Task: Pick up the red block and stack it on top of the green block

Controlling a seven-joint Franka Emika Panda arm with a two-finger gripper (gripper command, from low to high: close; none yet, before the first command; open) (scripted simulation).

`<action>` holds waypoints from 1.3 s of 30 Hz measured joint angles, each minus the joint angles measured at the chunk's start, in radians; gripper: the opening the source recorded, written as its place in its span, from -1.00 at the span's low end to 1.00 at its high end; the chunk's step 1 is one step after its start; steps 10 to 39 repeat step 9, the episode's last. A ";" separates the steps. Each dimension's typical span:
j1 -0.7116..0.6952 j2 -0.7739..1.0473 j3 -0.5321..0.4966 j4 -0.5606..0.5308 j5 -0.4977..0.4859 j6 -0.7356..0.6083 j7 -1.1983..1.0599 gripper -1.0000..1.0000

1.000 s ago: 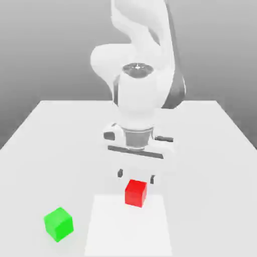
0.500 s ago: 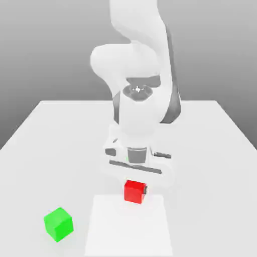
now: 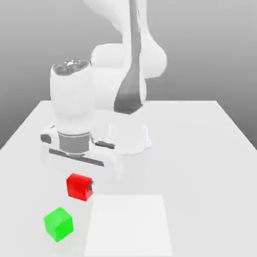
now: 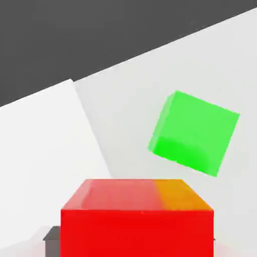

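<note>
red block (image 3: 79,186) sat clamped between the fingers of the gripper (image 3: 80,187), lifted clear of the white table (image 3: 201,150). a dark fingertip (image 3: 90,188) pressed its side toward the exterior view's right. green block (image 3: 58,224) rested on the table below the jaws and slightly toward the exterior view's left, apart from the held cube. a paler square patch (image 3: 130,226) lay beside the jaws' drop line.

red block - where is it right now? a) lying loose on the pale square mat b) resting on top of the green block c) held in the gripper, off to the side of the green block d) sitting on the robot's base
c: the red block sits between the fingers of the shut gripper, apart from the green block and not yet over it.
</note>
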 joint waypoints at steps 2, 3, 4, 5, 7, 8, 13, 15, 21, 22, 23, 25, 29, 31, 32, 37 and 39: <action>-0.017 0.055 0.004 0.031 0.018 0.025 -0.042 -1.00; -0.020 0.088 0.009 0.037 0.029 0.050 -0.054 -1.00; -0.024 0.122 0.014 0.041 0.039 0.081 -0.064 -1.00; -0.029 0.158 0.021 0.044 0.049 0.113 -0.072 -1.00; -0.033 0.187 0.027 0.046 0.056 0.140 -0.078 1.00; -0.033 0.187 0.027 0.046 0.056 0.140 -0.078 1.00; -0.033 0.187 0.027 0.046 0.056 0.140 -0.078 1.00; -0.033 0.187 0.027 0.046 0.056 0.140 -0.078 1.00; -0.033 0.187 0.027 0.046 0.056 0.140 -0.078 1.00; -0.033 0.187 0.027 0.046 0.056 0.140 -0.078 1.00; -0.033 0.187 0.027 0.046 0.056 0.140 -0.078 1.00; -0.033 0.187 0.027 0.046 0.056 0.140 -0.078 1.00; -0.033 0.187 0.027 0.046 0.056 0.140 -0.078 1.00; -0.033 0.187 0.027 0.046 0.056 0.140 -0.078 1.00; -0.033 0.187 0.027 0.046 0.056 0.140 -0.078 1.00; -0.033 0.187 0.027 0.046 0.056 0.140 -0.078 1.00; -0.033 0.187 0.027 0.046 0.056 0.140 -0.078 1.00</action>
